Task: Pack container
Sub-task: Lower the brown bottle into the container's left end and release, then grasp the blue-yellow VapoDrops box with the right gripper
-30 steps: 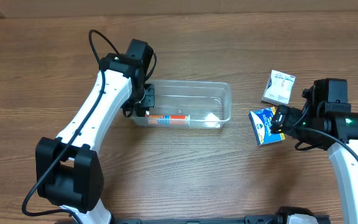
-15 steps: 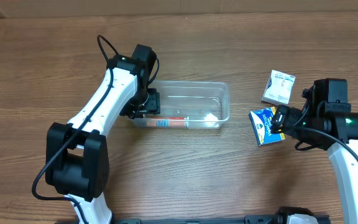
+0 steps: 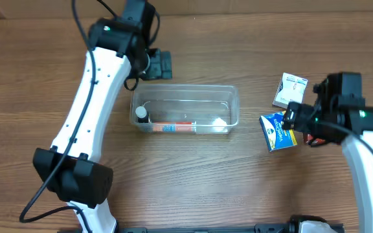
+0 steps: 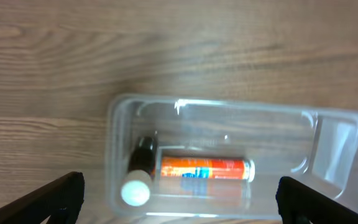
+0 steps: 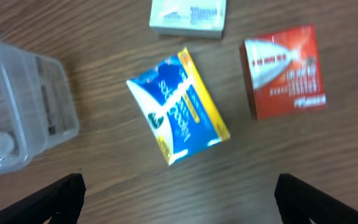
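Note:
The clear plastic container lies at the table's middle. In it are a small dark bottle with a white cap at the left end and an orange tube along the near wall. My left gripper hangs open and empty above the table just beyond the container's far left corner. In the left wrist view the container, bottle and tube lie below the open left gripper. My right gripper is open and empty above a blue and yellow box.
A white box lies beyond the blue box at the right. A red box sits to the right of the blue one, hidden under my right arm in the overhead view. The container's right end shows at left.
My left gripper opened, let go of the bottle at the container's left end, then rose and drew back beyond the far rim. The right arm shifted only slightly.

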Available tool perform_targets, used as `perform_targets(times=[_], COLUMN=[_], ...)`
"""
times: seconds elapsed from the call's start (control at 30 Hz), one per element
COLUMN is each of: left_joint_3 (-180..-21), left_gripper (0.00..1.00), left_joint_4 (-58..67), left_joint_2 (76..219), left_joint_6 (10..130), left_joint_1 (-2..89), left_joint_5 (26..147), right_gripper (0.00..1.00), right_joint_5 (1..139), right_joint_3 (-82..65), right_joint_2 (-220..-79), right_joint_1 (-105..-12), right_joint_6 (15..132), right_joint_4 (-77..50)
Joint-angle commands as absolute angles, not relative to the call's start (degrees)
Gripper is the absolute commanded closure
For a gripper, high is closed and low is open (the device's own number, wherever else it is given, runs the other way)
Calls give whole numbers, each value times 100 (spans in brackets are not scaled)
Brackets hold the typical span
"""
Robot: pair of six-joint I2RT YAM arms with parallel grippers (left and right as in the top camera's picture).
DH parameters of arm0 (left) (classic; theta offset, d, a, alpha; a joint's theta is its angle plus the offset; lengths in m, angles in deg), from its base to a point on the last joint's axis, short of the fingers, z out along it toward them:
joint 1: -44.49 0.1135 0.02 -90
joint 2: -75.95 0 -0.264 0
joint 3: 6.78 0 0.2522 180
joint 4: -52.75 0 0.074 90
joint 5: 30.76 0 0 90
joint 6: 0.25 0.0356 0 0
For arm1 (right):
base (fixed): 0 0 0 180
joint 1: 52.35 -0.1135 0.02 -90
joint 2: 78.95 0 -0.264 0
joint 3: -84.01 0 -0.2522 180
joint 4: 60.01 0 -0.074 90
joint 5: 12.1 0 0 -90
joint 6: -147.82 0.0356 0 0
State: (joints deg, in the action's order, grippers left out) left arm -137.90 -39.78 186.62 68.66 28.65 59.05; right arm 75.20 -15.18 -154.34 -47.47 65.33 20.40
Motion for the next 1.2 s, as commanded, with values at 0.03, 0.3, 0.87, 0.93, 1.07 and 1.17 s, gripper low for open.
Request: perform_targets(times=[0.03, 0.3, 0.87, 0.93, 1.07, 1.17], left_joint_3=[-14020, -14015, -14015, -14015, -14015, -14015], left_gripper=[0, 0, 0, 0, 0, 0], left_joint_4=[-3991, -3940, -3910, -3921, -3984, -4010], left_joint_2=[18328, 18330, 18332, 18332, 18332, 18332], left_joint_6=[6571, 6661, 6748, 6751, 6748, 6748], left_joint_1=[3418, 3751, 3748, 3748, 3748, 3748], left_joint_5=[5934, 5929, 5929, 5929, 5929, 5927], right_gripper=[0, 0, 0, 0, 0, 0], right_joint_5=[7611, 7504, 7625, 7625, 7559, 7548], right_joint_3=[-1370, -1370, -1855, -1855, -2054, -2113], right_joint_2=[-16612, -18151, -18278, -18291, -18387, -18442], right_joint_1=[-4714, -4768, -5026, -5026, -5033, -5048], right_joint_6=[6024, 5418, 5031, 5036, 5053, 5160], right_joint_4=[2005, 1808, 952, 914, 764, 689])
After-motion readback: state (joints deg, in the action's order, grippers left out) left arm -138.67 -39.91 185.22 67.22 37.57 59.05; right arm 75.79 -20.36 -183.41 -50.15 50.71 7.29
